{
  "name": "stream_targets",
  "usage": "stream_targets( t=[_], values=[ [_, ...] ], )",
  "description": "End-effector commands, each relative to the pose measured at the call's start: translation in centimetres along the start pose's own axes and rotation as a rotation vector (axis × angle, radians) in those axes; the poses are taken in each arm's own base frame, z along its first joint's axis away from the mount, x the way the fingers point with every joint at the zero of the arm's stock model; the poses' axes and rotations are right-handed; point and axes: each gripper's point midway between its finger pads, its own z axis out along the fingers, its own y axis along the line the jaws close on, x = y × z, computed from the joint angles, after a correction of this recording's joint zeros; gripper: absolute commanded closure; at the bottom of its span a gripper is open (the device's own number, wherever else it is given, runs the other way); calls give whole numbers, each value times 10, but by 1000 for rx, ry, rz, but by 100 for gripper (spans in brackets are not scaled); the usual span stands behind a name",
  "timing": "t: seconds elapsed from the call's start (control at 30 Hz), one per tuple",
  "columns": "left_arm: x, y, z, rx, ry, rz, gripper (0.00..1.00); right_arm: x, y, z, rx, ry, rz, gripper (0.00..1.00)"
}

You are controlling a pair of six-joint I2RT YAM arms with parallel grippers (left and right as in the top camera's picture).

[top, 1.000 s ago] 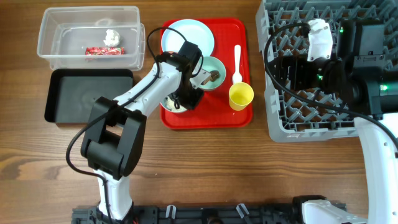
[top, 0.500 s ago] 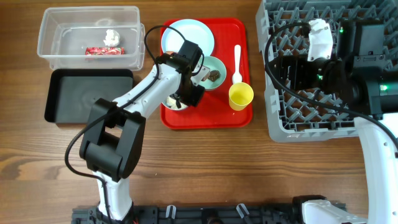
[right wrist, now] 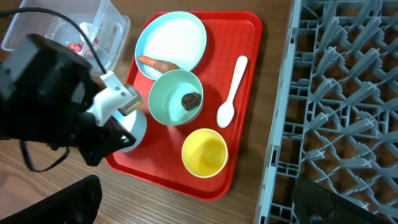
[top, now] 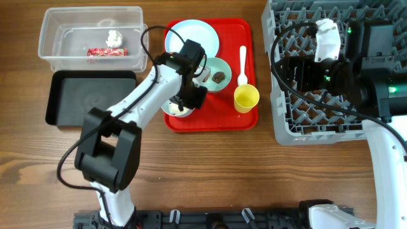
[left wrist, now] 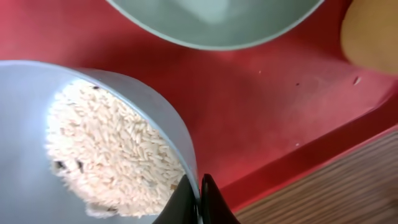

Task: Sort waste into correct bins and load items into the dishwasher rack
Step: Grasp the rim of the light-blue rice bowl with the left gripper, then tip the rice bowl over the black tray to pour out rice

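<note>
My left gripper [left wrist: 200, 198] is shut on the rim of a light blue bowl [left wrist: 25, 137] filled with white rice grains [left wrist: 106, 155]; one finger is inside the rim and one outside. Overhead, that bowl [top: 177, 109] sits at the red tray's [top: 210, 117] front left, under the left gripper [top: 189, 98]. A second bowl [top: 217, 75] holds a dark brown lump [right wrist: 191, 99]. The plate [right wrist: 171, 38] carries an orange carrot [right wrist: 158, 63]. A white spoon [top: 241, 63] and yellow cup [top: 246, 98] are on the tray. My right gripper [right wrist: 200, 206] hangs open, holding nothing, over the grey rack [top: 331, 121].
A clear tub [top: 70, 32] at the back left holds a red wrapper [top: 107, 52] and a white tissue [top: 114, 37]. A black tray [top: 76, 102] lies in front of it. The rack stands close to the red tray's right edge.
The left jaws have closed onto the rice bowl's rim. The left wrist has shifted slightly, so more of the bowl shows overhead. The right arm has not moved.
</note>
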Motion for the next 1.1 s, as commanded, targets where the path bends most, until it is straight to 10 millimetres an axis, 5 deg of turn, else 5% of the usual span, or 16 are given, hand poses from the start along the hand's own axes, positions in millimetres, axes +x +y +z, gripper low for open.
stream_targets(
  t=[0.0, 0.23, 0.53, 0.87, 1.07],
  values=[
    [-19, 1, -41, 38, -112, -111, 96, -6, 0, 0, -7, -14, 11, 0],
    [-15, 38, -84, 142, -168, -269, 96, -9, 0, 0, -8, -24, 7, 0],
    [0, 130, -121, 236, -262, -535, 96, -10, 0, 0, -8, -31, 5, 0],
    [32, 224, -160, 357, -463, -643, 96, -12, 1, 0, -8, -36, 4, 0],
    [49, 261, -174, 513, -587, -714, 96, -11, 1, 0, -8, -35, 5, 0]
  ],
)
